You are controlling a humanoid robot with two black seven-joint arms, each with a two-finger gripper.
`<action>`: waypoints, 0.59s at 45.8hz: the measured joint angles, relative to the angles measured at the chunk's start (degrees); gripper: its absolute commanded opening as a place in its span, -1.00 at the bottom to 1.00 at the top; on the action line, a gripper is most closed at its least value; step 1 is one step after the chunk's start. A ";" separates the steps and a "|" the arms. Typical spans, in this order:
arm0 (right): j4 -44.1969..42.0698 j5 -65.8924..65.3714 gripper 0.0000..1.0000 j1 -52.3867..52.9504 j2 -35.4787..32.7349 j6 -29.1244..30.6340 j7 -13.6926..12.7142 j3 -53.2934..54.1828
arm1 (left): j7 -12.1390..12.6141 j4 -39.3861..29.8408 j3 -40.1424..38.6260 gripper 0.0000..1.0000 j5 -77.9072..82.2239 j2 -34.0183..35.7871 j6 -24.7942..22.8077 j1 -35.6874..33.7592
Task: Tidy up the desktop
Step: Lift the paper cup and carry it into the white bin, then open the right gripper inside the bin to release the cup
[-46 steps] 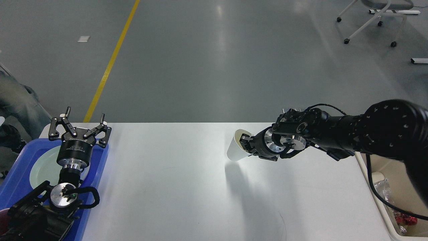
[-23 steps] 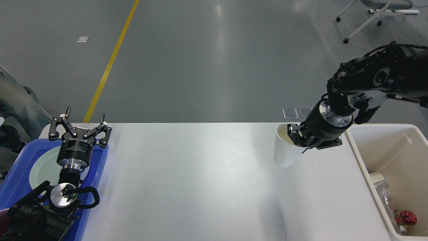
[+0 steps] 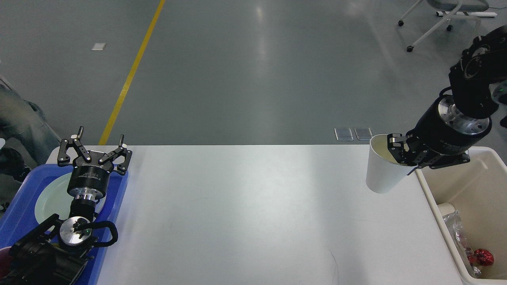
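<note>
The big white counter (image 3: 245, 213) fills the middle of the view, and most of its top is bare. On its right side sits a cream bin (image 3: 475, 190) with some trash at the bottom. On its left side sits a blue tray (image 3: 23, 206) with a pale plate (image 3: 49, 200) in it. The right end effector (image 3: 404, 156) is pinching the rim of a white paper cup (image 3: 382, 168), one finger inside and one outside. The cup hangs in the air over the right edge of the counter, just beside the bin, tipped a little. The left end effector (image 3: 95, 152) hovers over the tray with its fingers spread wide, holding nothing. To do this step well, I think the cup should go all the way over the bin's wall first. Then the fingers can let go, so the cup drops inside and does not bounce back out.
</note>
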 measured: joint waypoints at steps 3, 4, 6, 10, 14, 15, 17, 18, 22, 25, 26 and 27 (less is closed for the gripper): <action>-0.66 0.13 -1.00 -1.65 -1.83 -1.38 0.00 -0.98 | 0.00 0.00 0.00 0.92 -0.01 0.00 0.00 0.05; -1.19 0.13 -1.00 -2.61 -2.90 -2.27 0.02 -1.43 | 0.00 0.00 0.00 0.92 -0.01 0.00 0.00 0.06; -2.19 0.05 -1.00 -4.54 -4.94 -3.97 0.03 -2.10 | 0.00 0.00 0.00 0.92 -0.01 0.00 0.00 0.07; -5.01 -0.55 -1.00 -10.11 -10.51 -8.21 0.02 -3.01 | 0.00 0.00 0.00 0.92 -0.01 0.00 0.00 0.07; -8.76 -1.48 -1.00 -16.43 -15.93 -12.66 0.03 -3.20 | 0.00 0.00 0.00 0.92 0.00 -0.01 0.00 0.08; -10.12 -1.90 -1.00 -18.46 -17.39 -13.89 0.02 -3.09 | 0.00 0.00 0.00 0.92 0.00 -0.01 0.00 0.08; -12.50 -2.67 -1.00 -21.64 -19.68 -15.68 0.02 -2.67 | 0.00 0.00 0.00 0.92 -0.01 -0.01 0.00 0.07; -14.22 -3.19 -1.00 -23.69 -21.09 -16.69 0.06 -2.27 | 0.00 0.00 0.00 0.92 0.01 -0.01 0.00 0.07; -21.46 -4.78 -1.00 -31.62 -25.47 -19.02 0.18 0.07 | 0.00 0.00 0.00 0.92 -0.01 -0.02 0.00 0.08; -27.74 -5.50 -1.00 -39.29 -27.10 -19.67 0.25 3.96 | 0.00 0.00 0.00 0.92 -0.01 -0.02 0.00 0.07; -29.67 -5.62 -1.00 -41.83 -27.33 -19.75 0.27 5.51 | 0.00 0.00 0.00 0.92 0.00 -0.02 0.00 0.08; -31.63 -5.70 -1.00 -44.40 -27.48 -19.81 0.28 7.19 | 0.00 0.00 0.00 0.92 0.00 -0.02 0.00 0.08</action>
